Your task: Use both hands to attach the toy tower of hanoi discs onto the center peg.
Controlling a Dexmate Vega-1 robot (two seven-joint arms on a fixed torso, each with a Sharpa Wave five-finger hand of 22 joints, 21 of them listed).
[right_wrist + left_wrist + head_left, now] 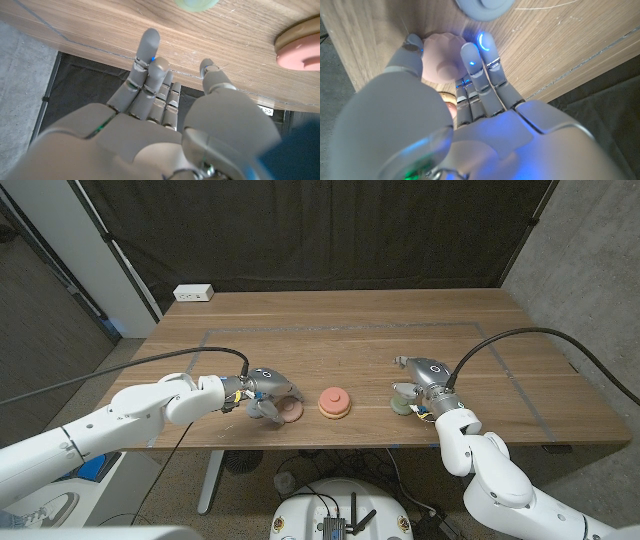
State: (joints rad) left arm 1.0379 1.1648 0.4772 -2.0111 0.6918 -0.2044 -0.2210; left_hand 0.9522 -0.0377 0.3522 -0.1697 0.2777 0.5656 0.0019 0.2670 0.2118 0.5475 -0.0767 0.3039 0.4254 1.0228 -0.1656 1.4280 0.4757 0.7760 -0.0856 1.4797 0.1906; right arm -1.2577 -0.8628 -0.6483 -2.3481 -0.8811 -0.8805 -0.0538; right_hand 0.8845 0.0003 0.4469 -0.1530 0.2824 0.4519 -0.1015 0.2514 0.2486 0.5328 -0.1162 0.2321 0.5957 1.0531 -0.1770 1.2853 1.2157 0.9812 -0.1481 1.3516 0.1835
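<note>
Fingers of left robot hand touch pink disc (grip unclear); right robot hand open.

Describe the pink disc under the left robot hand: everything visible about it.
The pink disc is pale, round and matte, plastic by the look, with a scalloped rim and a raised hub in the middle. It lies flat on the wooden table, near the front edge, left of the center peg base and apart from it. The left robot hand is over it, fingers at its rim; whether it is gripped cannot be told.
</note>
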